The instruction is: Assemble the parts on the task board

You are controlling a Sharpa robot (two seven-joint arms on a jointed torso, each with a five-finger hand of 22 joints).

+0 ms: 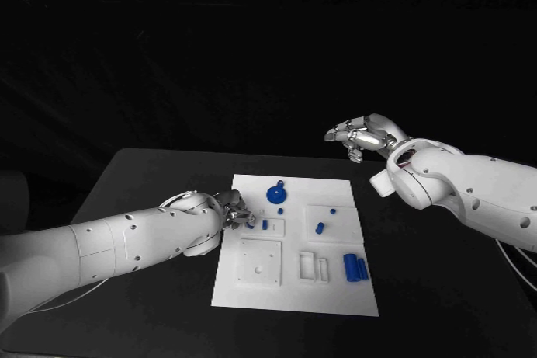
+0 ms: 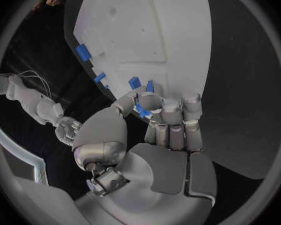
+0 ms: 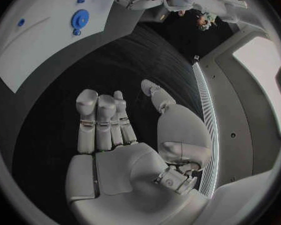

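1 small blue part (image 2: 142,111) is pinched in the left hand (image 1: 227,208) over the task board (image 1: 336,296), left of frame centre, so lower it squarely, while the right hand (image 1: 364,136) hangs open and empty at upper right.

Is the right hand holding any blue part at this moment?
No, the right hand is raised off the task board with bent fingers and nothing between them.

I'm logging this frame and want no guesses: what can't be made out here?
- Head view: what the left hand touches on the board; its fingers cover it.
- Left wrist view: the shape of the blue part at the fingers; mostly hidden.
- Right wrist view: board cut off by the rim.
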